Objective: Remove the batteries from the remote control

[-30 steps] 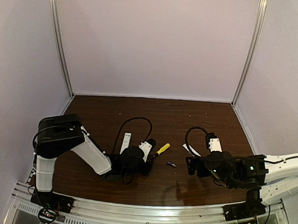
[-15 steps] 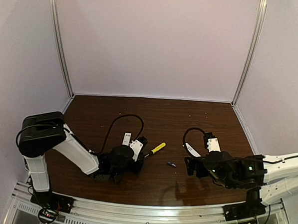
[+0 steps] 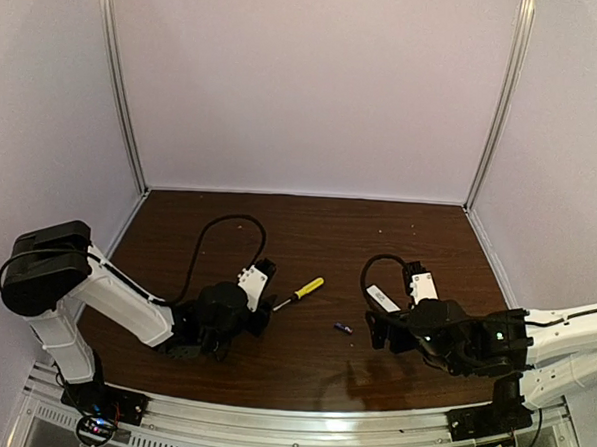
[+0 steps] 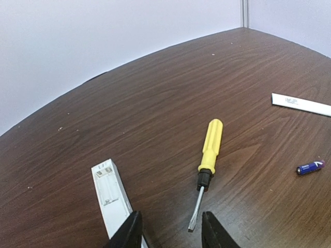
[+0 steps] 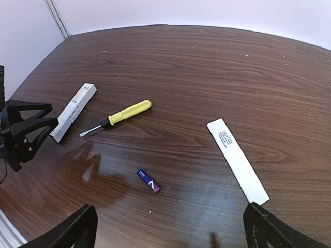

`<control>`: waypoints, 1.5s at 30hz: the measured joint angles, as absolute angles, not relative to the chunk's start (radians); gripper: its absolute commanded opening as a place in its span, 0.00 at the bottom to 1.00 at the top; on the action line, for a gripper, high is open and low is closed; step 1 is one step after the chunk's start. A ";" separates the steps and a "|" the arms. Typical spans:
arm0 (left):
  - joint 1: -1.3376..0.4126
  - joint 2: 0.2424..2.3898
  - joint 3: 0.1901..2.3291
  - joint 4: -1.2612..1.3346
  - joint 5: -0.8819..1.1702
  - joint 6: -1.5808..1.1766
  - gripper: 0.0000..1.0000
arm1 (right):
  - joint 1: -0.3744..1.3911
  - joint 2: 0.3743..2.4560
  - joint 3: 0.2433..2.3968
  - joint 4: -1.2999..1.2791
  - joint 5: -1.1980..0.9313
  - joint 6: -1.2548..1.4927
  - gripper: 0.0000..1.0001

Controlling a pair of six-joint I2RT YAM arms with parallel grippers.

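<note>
Remote control (image 4: 110, 194) beside fingers (image 4: 130, 232) (left)

Left to right on the table (image 4: 155, 103) — remote control (image 4: 111, 194), screwdriver (image 4: 207, 165), battery (image 4: 310, 167) set nearer, cover strip (image 4: 301, 104).

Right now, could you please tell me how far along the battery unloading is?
Done: the cover strip is off the remote control, and one battery lies loose near the screwdriver. In hand: nothing; the left gripper and right gripper both stand open. Left: the second battery, which I cannot see; the open bay looks empty.
</note>
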State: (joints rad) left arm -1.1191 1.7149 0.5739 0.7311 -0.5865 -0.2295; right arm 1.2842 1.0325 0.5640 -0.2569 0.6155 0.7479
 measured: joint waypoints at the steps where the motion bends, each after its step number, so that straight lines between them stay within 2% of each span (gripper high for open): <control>1: -1.118 1.710 0.570 0.732 -0.593 -0.226 0.46 | 1.284 1.032 0.564 -0.250 0.619 0.736 1.00; 4: -1.109 1.695 0.562 0.731 -0.610 -0.220 0.56 | 1.284 1.014 0.559 -0.220 0.631 0.697 1.00; 8: -1.100 1.691 0.562 0.731 -0.627 -0.214 0.81 | 1.284 0.950 0.529 -0.146 0.656 0.622 1.00; 13: -1.093 1.669 0.559 0.728 -0.640 -0.216 0.96 | 1.283 0.928 0.517 -0.093 0.690 0.545 1.00; 20: -1.063 1.607 0.542 0.712 -0.671 -0.228 0.97 | 1.203 0.938 0.555 -0.104 0.699 0.477 1.00; 28: -1.008 1.477 0.520 0.597 -0.757 -0.245 0.97 | 0.939 0.937 0.566 -0.095 0.591 0.387 1.00; 35: -0.955 1.325 0.530 0.439 -0.857 -0.243 0.97 | 0.788 0.941 0.561 0.017 0.521 0.227 1.00; 40: -0.854 1.164 0.527 0.360 -0.875 -0.233 0.96 | 0.664 0.970 0.522 0.126 0.493 0.125 1.00; 45: -0.676 0.975 0.473 0.365 -0.817 -0.215 0.97 | 0.524 1.018 0.466 0.235 0.447 0.065 1.00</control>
